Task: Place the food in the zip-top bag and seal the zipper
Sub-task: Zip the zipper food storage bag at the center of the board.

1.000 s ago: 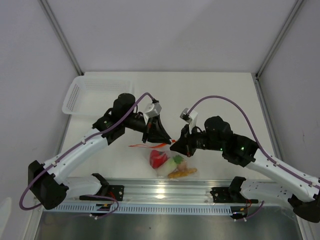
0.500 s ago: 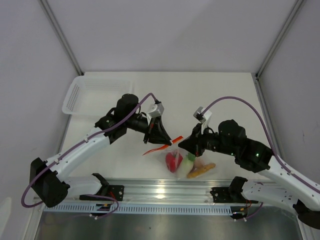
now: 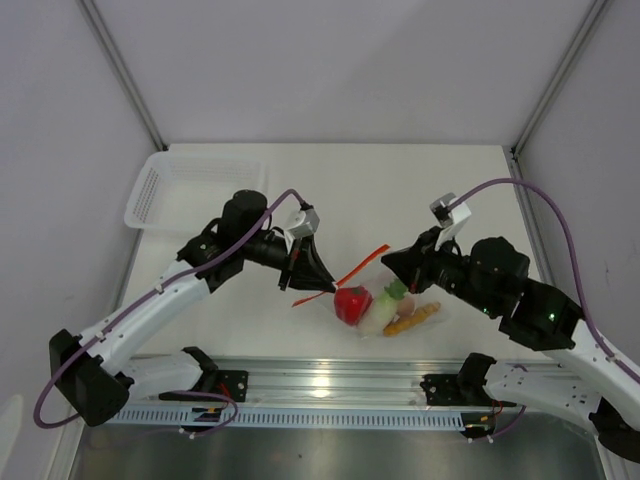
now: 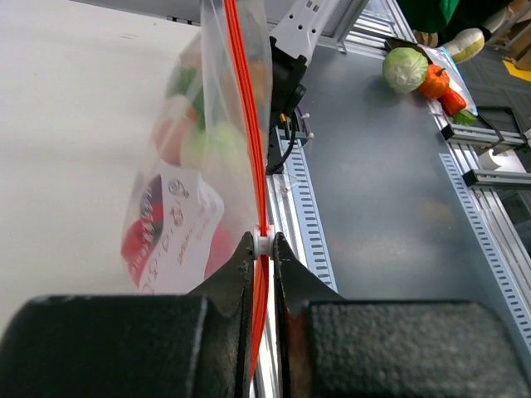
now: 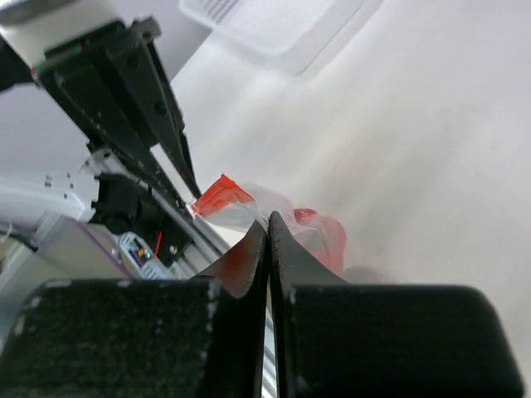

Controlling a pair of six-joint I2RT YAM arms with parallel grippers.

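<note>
Your left gripper (image 4: 264, 249) is pinched on the zipper (image 4: 249, 124) at its white slider (image 4: 263, 243), and your right gripper (image 5: 267, 224) is clamped tight on the zip-top bag (image 3: 385, 300) by its far corner. The food (image 3: 352, 303) sits inside the limp, crinkly bag near the table's (image 3: 400, 190) front edge; hold the stiffer strip, not the slippery film. Open room lies behind; the white basket (image 3: 190, 185) is well clear.

white slotted basket (image 3: 195, 188) at table's (image 3: 420, 190) far-left corner.

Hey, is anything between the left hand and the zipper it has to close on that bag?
Nothing visible. The left hand is already pinched on the zipper at its white slider, and the strip ahead runs bare along the bag, whose far end the right hand grips.
</note>
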